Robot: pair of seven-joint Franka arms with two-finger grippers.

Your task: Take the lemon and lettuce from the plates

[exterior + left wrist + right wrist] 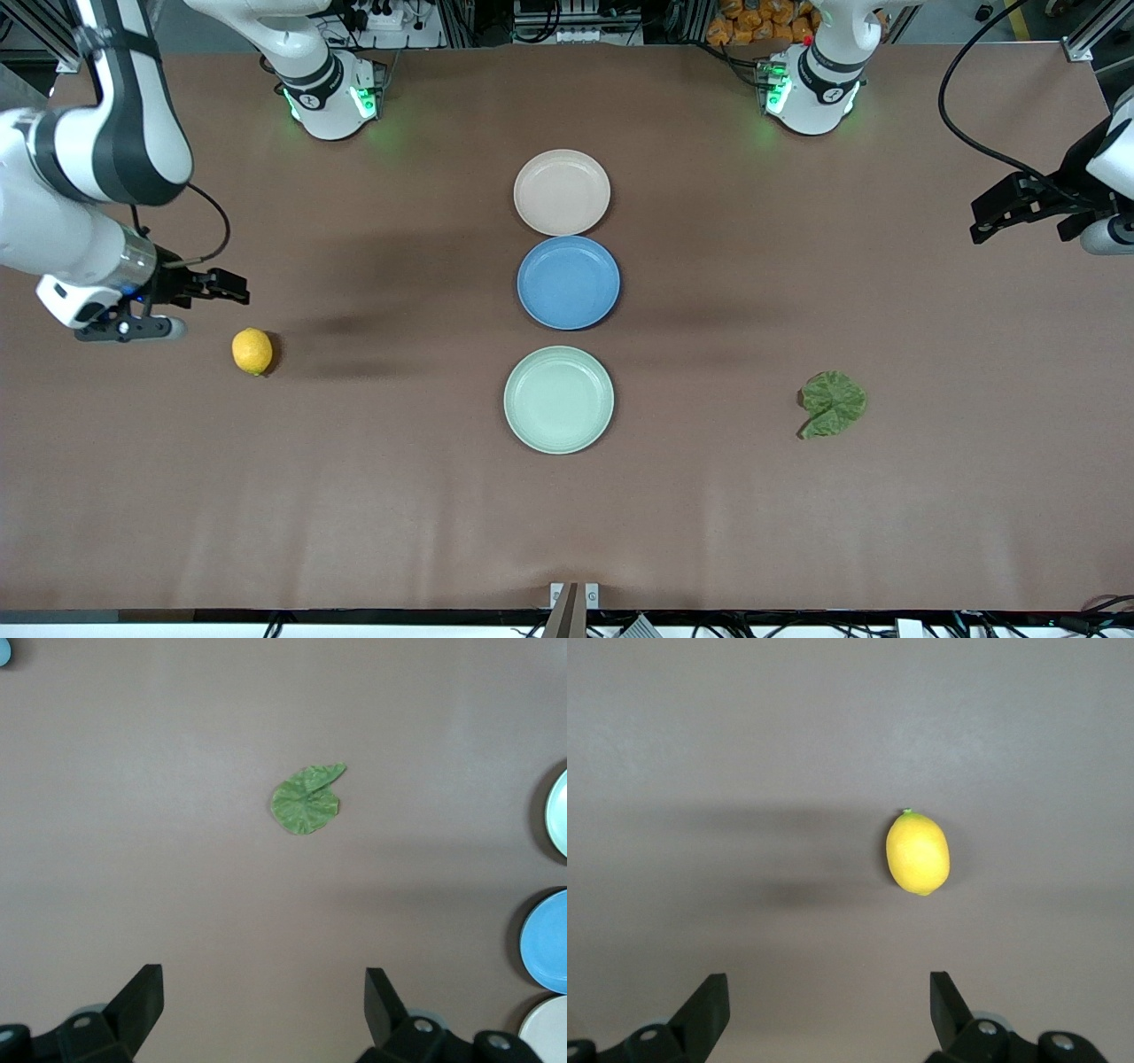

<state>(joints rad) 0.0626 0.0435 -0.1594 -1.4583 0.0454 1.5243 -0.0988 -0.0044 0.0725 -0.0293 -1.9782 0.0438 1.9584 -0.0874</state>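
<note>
Meanwhile both spread hands hover empty; lemon lies stem-end away from the bases.

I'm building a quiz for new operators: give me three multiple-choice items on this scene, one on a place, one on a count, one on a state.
1. Where is the lemon?
A. on the brown table
B. on the mint green plate
C. in a gripper

2. How many plates are there?
A. two
B. three
C. four

3. How is the left gripper?
A. shut on the lettuce
B. open, holding nothing
C. shut, holding nothing

Key: 1 A, it lies on the table near the right gripper. 2 B, beige, blue, mint green. 3 B, its fingers are spread and the lettuce lies apart.
</note>
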